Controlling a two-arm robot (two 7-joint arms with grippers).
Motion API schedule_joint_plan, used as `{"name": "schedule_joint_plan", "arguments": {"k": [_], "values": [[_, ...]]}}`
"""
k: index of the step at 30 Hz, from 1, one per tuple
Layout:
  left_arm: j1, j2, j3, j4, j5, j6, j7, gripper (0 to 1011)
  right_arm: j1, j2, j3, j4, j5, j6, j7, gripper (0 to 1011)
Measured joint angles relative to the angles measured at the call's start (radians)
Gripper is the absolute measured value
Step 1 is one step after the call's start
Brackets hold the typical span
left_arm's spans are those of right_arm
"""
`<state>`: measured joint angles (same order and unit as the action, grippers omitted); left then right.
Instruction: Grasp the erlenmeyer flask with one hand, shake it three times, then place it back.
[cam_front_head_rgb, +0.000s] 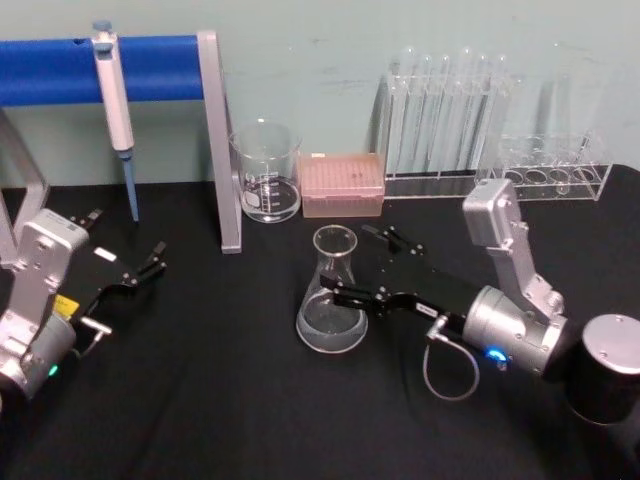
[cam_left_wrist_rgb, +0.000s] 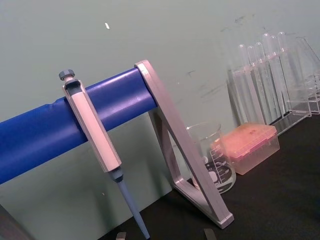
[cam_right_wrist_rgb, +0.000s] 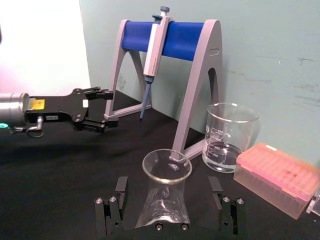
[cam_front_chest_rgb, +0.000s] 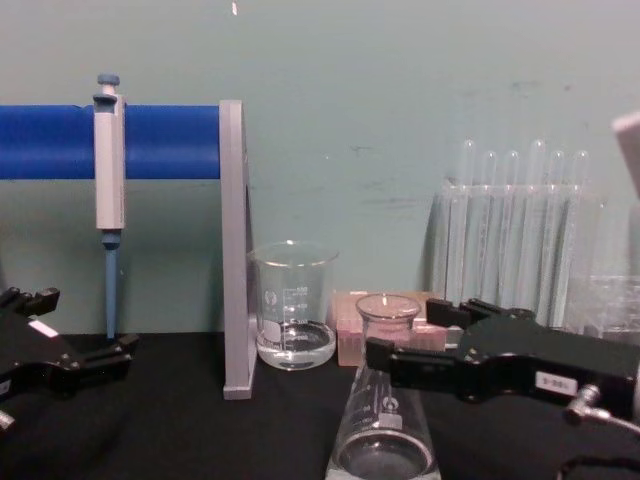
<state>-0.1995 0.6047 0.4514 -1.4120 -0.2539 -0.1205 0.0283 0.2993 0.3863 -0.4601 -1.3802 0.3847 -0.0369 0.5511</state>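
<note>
The erlenmeyer flask (cam_front_head_rgb: 330, 325) stands upright on the black table, mid-front, with a little clear liquid in its base. My right gripper (cam_front_head_rgb: 345, 257) reaches in from the right and is open, one long black jaw on each side of the flask's neck. In the right wrist view the flask (cam_right_wrist_rgb: 165, 200) sits between the two fingers (cam_right_wrist_rgb: 121, 190) with a gap on either side. The chest view shows the flask (cam_front_chest_rgb: 385, 440) partly behind the right gripper (cam_front_chest_rgb: 400, 330). My left gripper (cam_front_head_rgb: 145, 265) rests open at the far left, away from the flask, and also appears as the left gripper (cam_right_wrist_rgb: 109, 107).
A glass beaker (cam_front_head_rgb: 267, 170) with some liquid and a pink tip box (cam_front_head_rgb: 342, 185) stand behind the flask. A test tube rack (cam_front_head_rgb: 450, 110) is at the back right. A pipette (cam_front_head_rgb: 115, 90) hangs on the blue-barred stand (cam_front_head_rgb: 222, 150) at the back left.
</note>
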Motion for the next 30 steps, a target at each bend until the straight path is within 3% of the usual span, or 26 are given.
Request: {"name": "schedule_joint_plan", "arguments": {"k": [14, 23, 30], "values": [[0.0, 0.0, 0.0, 0.0, 0.0, 0.0, 0.0, 1001, -0.053, 0.085, 0.026, -0.092, 0.041, 0.011, 0.015, 1002], [0.0, 0.0, 0.0, 0.0, 0.0, 0.0, 0.0, 1001, -0.062, 0.09, 0.064, -0.103, 0.046, -0.007, -0.036, 1002], [0.0, 0.0, 0.0, 0.0, 0.0, 0.0, 0.0, 1001, -0.064, 0.053, 0.102, -0.086, 0.021, -0.02, -0.129, 1002]]}}
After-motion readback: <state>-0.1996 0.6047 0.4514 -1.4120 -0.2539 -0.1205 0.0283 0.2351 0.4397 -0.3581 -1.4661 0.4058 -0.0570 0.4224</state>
